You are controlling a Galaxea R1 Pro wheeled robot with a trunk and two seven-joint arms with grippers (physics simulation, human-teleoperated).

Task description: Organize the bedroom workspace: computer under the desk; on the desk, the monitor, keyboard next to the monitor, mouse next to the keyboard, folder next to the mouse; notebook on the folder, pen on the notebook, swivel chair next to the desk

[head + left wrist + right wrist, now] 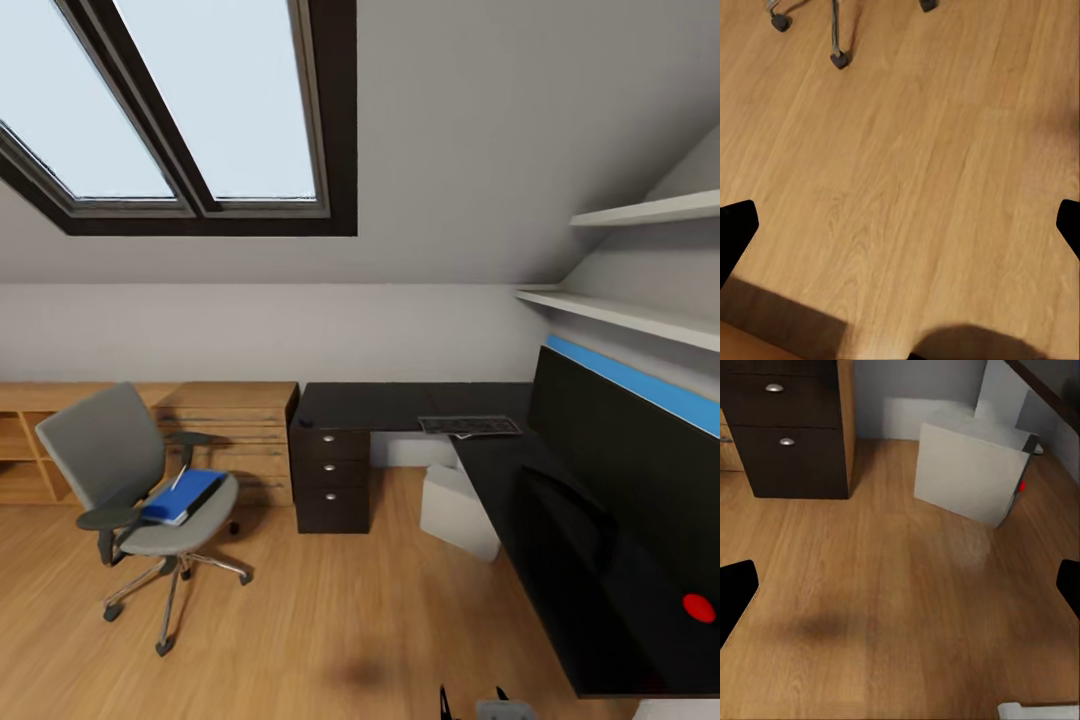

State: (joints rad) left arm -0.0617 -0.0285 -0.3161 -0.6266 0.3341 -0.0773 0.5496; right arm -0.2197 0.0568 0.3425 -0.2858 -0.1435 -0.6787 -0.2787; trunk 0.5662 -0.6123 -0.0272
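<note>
Black L-shaped worktop (400, 405) in the corner: keyboard (470, 426) flat on it near the bend, wide monitor (620, 470) standing on the arm along the right wall. Wood floor (330, 610) carries the swivel chair (130, 480), blue folder (183, 496) on its seat. Grey computer (458, 510) on the floor under the worktop, beside the dark drawer pedestal (333, 480).

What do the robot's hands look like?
Little of them shows. In each wrist view the fingers are plain black, blunt-tipped shapes at the picture's two sides: left gripper, right gripper. No cables or markings are visible. At the head view's bottom edge, small black prongs and a grey piece peek in.
</note>
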